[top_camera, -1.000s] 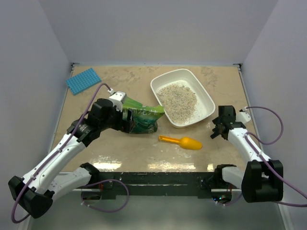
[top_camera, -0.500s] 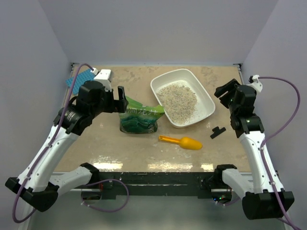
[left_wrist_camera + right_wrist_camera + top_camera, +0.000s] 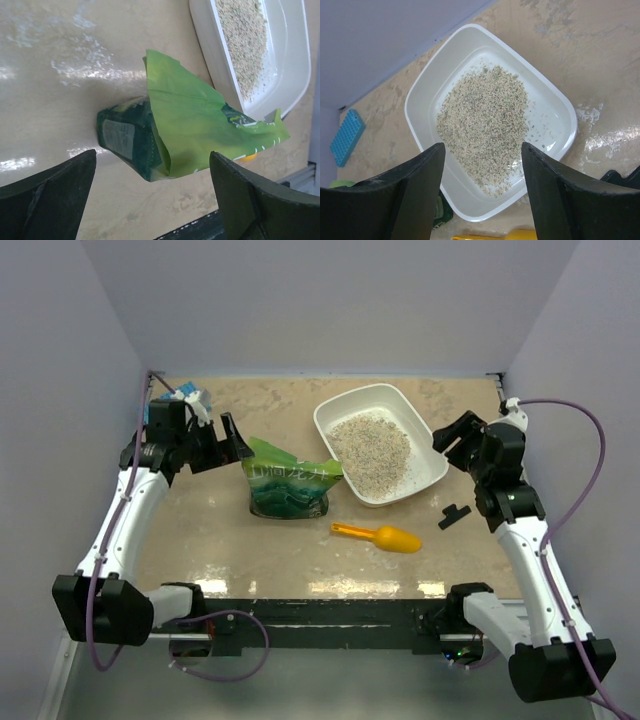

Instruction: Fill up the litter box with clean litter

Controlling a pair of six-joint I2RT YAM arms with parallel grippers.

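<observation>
Litter box (image 3: 415,485) sits toward the table's far-right corner, with clean litter (image 3: 371,448) heaped down its middle and bare floor around the heap. Green bag (image 3: 288,487) stands upright mid-table, mouth by the box's left rim. Orange scoop (image 3: 388,537) lies nearer the front edge. Left gripper (image 3: 228,440) is above the bag's left end, fingers wide, empty. Right gripper (image 3: 455,433) is beside the box's right rim, fingers apart, empty. Reads as pour done, levelling left. Next move likely needs the bag gripped.
</observation>
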